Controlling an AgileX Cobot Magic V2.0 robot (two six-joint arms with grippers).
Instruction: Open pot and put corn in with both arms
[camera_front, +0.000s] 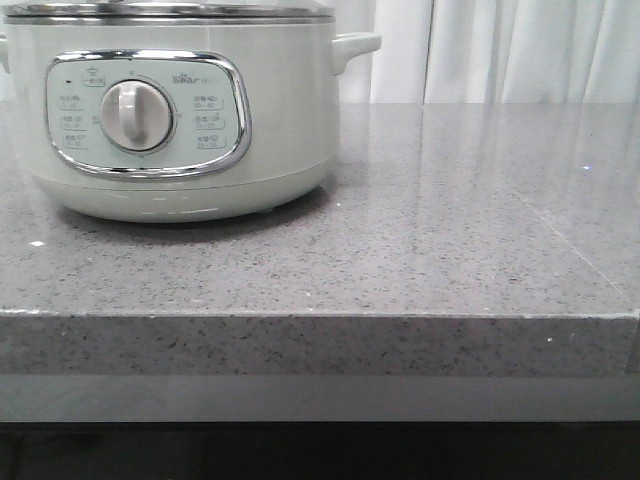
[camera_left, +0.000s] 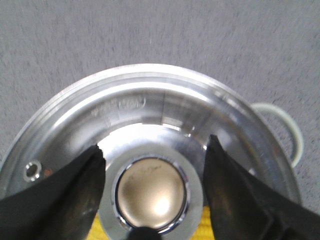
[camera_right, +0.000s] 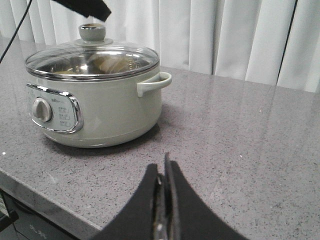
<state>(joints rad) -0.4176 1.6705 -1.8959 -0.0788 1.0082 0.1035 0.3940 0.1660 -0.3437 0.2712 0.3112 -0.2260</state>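
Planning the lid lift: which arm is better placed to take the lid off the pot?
The left. Its gripper hangs open right above the lid's knob, jaws either side of it. The right gripper is shut, low over the counter, well away from the pot.

The left gripper (camera_left: 152, 165) points down at a slant, its two black fingers (camera_left: 75, 190) spread wide apart with a broad gap between them; in the right wrist view its dark tip (camera_right: 87, 7) shows at the upper edge, hanging in the air; the right gripper (camera_right: 162, 175) sits low and level, its two black fingers pressed together so that only a thin seam runs between them, nothing held between the pads; neither arm appears in the front view; the wrists and upper links are out of sight in every view.
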